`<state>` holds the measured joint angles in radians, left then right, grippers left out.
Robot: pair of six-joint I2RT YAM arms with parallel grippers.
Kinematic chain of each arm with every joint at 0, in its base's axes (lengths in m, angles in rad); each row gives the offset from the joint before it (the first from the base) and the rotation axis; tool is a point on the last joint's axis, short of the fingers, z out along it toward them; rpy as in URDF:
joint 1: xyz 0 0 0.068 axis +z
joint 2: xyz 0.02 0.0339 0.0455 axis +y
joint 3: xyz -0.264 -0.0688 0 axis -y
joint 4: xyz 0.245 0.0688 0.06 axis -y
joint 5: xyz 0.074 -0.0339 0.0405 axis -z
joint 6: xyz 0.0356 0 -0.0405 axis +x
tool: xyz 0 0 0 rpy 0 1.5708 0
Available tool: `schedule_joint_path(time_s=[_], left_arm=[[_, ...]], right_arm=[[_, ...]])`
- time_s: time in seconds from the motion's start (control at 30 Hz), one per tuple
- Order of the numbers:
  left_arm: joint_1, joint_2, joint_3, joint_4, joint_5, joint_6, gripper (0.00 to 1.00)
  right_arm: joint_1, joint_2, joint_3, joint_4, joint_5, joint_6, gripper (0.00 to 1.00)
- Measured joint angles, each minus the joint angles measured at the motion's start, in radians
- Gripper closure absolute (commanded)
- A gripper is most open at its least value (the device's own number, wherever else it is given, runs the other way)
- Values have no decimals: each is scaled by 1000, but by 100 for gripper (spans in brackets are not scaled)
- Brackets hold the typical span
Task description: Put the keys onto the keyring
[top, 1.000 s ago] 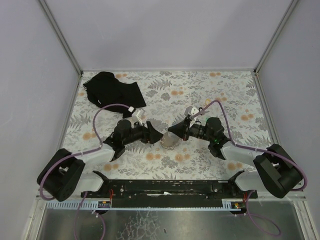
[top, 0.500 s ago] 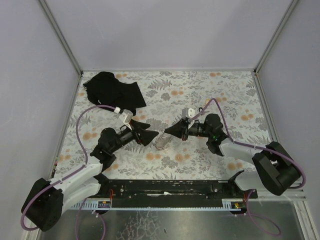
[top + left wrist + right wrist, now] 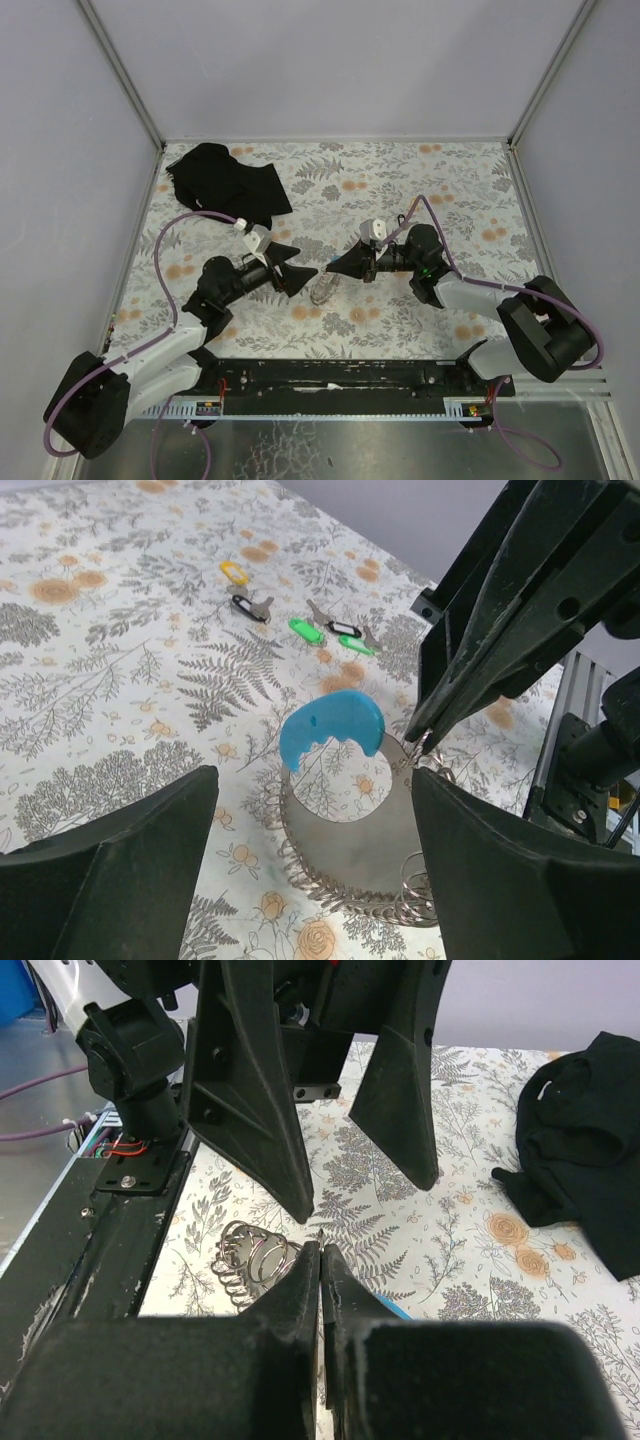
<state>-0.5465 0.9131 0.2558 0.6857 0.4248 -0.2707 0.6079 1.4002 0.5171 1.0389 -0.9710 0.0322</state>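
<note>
Centrally, keyring point(image 3: 330, 730), blue tab (grey band beneath); keys point(image 3: 302, 630) black-, green- and yellow-tagged

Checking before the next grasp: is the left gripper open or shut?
The left gripper is open: its fingers stand wide apart, the keyring visible in the gap.

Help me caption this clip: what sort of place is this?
Probably a robotics lab test cell, not a home: plain grey panel walls in metal framing enclose a floral-covered table, with a black mounting rail along its near edge.
</note>
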Motion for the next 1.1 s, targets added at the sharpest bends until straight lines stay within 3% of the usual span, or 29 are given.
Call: schedule_joint_path(time_s=[0.33, 0.63, 1.1], left_arm=[[0, 126, 10, 10, -8, 22, 17], [4, 79, -12, 40, 0, 78, 15], [4, 158, -28, 116, 123, 134, 31]], right_arm=[[-14, 12, 2, -11, -39, -30, 100], [-20, 8, 6, -93, -37, -89, 100], [-20, 9, 13, -52, -44, -55, 100]])
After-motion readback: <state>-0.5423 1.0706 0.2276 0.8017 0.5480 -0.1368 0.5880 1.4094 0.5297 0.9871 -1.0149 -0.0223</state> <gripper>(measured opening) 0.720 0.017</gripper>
